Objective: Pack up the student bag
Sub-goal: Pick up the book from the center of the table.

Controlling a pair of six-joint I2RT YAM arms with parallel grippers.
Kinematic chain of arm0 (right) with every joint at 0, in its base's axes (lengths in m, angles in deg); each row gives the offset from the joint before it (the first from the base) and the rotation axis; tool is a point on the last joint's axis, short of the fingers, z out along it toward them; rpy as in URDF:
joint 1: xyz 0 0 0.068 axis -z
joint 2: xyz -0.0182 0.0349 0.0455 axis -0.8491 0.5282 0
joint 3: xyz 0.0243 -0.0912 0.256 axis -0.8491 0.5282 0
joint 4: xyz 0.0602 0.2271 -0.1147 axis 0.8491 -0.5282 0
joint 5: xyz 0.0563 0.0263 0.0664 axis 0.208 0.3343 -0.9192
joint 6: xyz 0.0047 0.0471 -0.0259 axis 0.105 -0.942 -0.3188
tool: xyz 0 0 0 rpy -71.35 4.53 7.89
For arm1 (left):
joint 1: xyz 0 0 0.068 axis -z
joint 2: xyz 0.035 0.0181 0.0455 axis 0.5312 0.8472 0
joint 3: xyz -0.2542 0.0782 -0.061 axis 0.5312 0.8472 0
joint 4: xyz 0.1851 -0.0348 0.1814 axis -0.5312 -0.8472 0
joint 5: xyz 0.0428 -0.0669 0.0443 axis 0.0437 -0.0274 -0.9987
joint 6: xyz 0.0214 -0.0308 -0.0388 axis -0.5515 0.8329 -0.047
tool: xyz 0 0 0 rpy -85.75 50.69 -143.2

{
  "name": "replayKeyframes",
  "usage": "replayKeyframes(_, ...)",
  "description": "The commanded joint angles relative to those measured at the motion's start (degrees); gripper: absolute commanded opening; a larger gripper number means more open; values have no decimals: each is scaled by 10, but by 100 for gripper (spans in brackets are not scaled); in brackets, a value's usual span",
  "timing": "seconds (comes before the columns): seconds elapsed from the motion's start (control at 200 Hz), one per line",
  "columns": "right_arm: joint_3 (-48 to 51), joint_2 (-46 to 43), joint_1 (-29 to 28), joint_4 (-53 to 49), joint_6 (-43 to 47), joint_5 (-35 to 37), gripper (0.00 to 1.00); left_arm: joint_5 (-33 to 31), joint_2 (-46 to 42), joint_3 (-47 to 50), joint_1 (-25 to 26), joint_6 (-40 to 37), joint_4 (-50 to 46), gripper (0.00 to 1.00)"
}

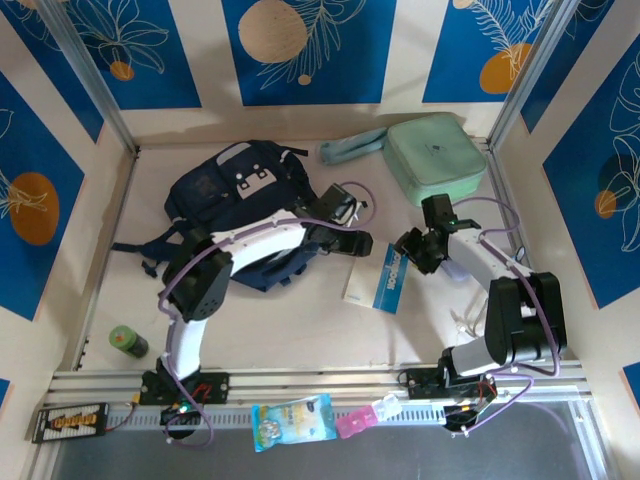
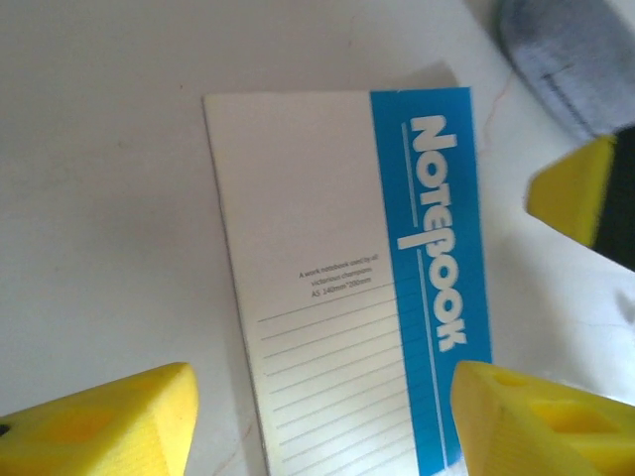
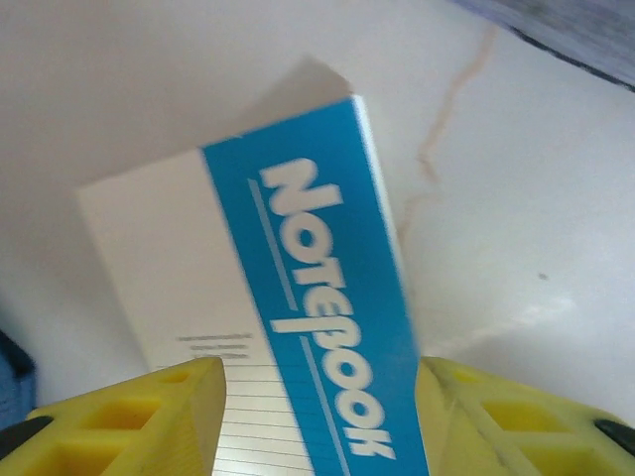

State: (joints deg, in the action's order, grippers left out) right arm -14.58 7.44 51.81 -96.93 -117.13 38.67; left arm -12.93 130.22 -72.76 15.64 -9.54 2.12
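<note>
Pale tabletop (image 1: pixel 300 325), notebook (image 2: pixel 337 297) printed "NOTEBOOK"

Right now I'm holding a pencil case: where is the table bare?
Bare: the front strip between the notebook and the near rail, and the left patch between the backpack and green can. Crowded around the notebook, toward the mint case.

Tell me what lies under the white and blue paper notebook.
The white and blue paper notebook lies flat on the pale table, and bare tabletop shows along its visible edges. Anything directly beneath its cover is hidden from view.
</note>
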Motion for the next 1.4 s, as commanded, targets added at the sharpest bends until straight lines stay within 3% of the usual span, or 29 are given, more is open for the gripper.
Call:
replayKeyframes(0.0,5,21,14,-31,57,-45,50,-42,38,-38,10,-16,-57,62)
replayKeyframes(0.505,9,66,15,-31,77,-71,42,-67,120,-111,31,-43,-105,30)
replayKeyframes(1.055,16,93,3,-24,79,-75,42,-110,161,-122,46,-64,-128,26)
replayKeyframes(1.395,7,91,-8,-24,79,-76,35,-127,192,-124,49,-71,-154,20)
